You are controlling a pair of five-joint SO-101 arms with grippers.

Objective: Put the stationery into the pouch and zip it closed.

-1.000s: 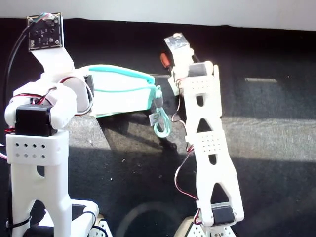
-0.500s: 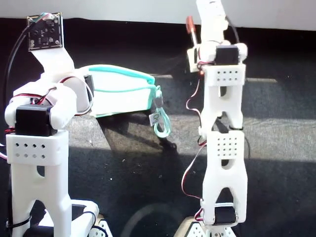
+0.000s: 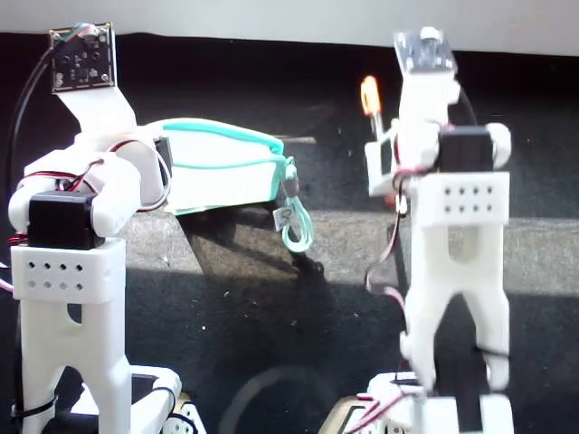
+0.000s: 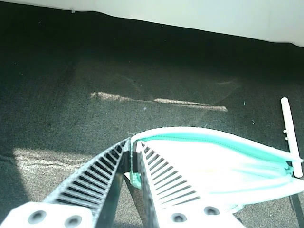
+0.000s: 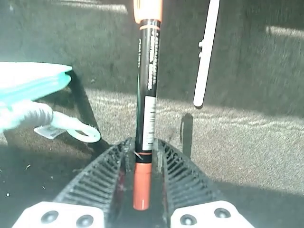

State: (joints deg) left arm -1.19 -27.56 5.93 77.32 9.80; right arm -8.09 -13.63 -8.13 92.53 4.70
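Left gripper (image 4: 131, 148) pinches the left end of one pouch (image 3: 222, 168), right gripper (image 5: 142, 148) to its right clamps one orange marker (image 5: 147, 85), and one white pen (image 4: 290, 136) lies by the pouch's right end.

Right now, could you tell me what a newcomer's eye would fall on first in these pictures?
First, the white pouch with its teal zipper, pinched at one end by the left gripper, at the left of the high view. Next, the orange-capped marker clamped in the right gripper, off to the pouch's right. A white pen lies on the dark table.
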